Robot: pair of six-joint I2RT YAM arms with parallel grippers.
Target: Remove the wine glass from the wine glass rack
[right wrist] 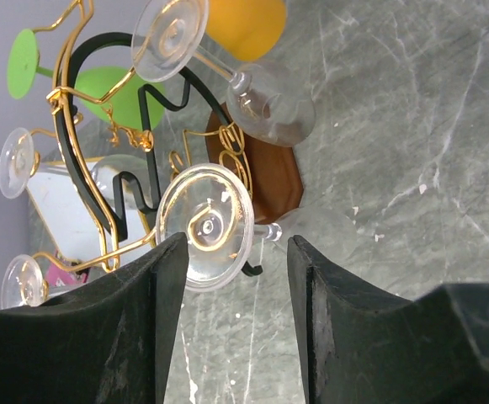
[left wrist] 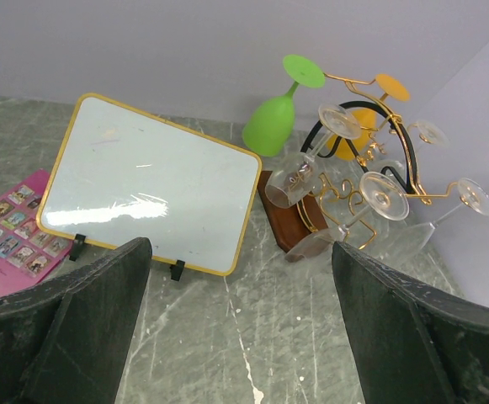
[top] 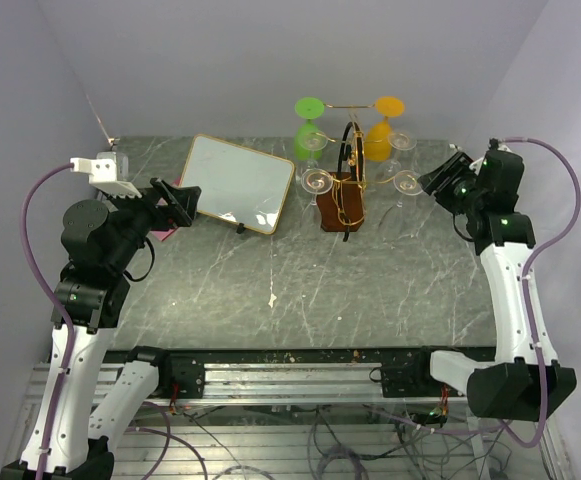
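Observation:
The wine glass rack (top: 342, 190) of gold wire stands on a brown block at the back of the table. Several clear glasses hang from its scroll arms, along with a green glass (top: 308, 130) and an orange glass (top: 382, 130). The nearest clear wine glass (right wrist: 206, 225) hangs on the right scroll arm, its stem pointing down toward its bowl (right wrist: 328, 236). My right gripper (right wrist: 234, 252) is at this glass, jaws partly apart, with the foot and stem just at the fingertips and no grip showing. My left gripper (top: 185, 200) hovers open at the left, holding nothing.
A gold-framed whiteboard (top: 238, 183) leans on small feet left of the rack. A pink card (left wrist: 8, 231) lies flat beside it. The rack (left wrist: 395, 143) stands close to the back wall.

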